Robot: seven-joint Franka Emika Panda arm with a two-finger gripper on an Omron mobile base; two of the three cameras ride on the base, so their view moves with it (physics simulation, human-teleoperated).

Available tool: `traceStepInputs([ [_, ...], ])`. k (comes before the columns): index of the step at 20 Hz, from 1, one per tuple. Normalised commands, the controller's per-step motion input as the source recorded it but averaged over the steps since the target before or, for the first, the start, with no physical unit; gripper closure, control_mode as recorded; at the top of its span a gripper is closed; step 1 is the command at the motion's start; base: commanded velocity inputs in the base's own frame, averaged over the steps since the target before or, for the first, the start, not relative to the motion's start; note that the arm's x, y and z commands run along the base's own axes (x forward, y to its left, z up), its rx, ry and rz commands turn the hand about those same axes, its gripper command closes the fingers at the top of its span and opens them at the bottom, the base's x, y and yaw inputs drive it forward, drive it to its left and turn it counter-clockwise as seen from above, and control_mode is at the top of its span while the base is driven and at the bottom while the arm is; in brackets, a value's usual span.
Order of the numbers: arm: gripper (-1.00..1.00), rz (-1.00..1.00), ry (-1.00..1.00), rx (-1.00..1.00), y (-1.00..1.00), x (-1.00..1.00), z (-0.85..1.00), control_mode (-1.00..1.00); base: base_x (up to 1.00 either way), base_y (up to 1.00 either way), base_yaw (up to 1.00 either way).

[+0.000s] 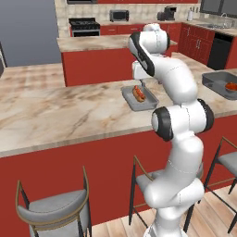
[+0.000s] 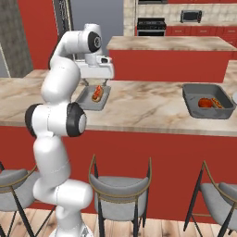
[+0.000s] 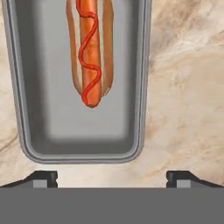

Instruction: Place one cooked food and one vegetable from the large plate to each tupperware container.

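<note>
Pale tub [image 3: 81, 144] on the counter [image 1: 69, 115] holds a hot dog [image 3: 90, 48] with a ketchup squiggle, lying lengthwise toward one side wall; floor bare beside it. Dark tub [image 2: 207, 101], well apart along the counter near its front edge, holds a red round item [image 2: 204, 102] and another hot dog [image 2: 216, 102]. Gripper [image 3: 112, 177] hangs above the pale tub's near rim, jaws spread wide, empty. Bare counter between the tubs.
</note>
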Motion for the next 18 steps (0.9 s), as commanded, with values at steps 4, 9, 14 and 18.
traceStepInputs([
  [4,-1.0,0.0,-0.14,0.01,-0.49,-1.0,-0.16,-1.0,0.0,0.0,0.0],
  [9,-1.0,0.08,-0.17,-0.01,0.23,-1.0,0.16,-1.0,0.0,0.0,0.0],
  [14,-1.0,0.13,-0.16,-0.07,0.63,-1.0,0.28,-1.0,0.0,0.0,0.0],
  [18,-1.0,0.06,-0.01,-0.04,0.33,-1.0,0.14,-1.0,0.0,0.0,0.0],
])
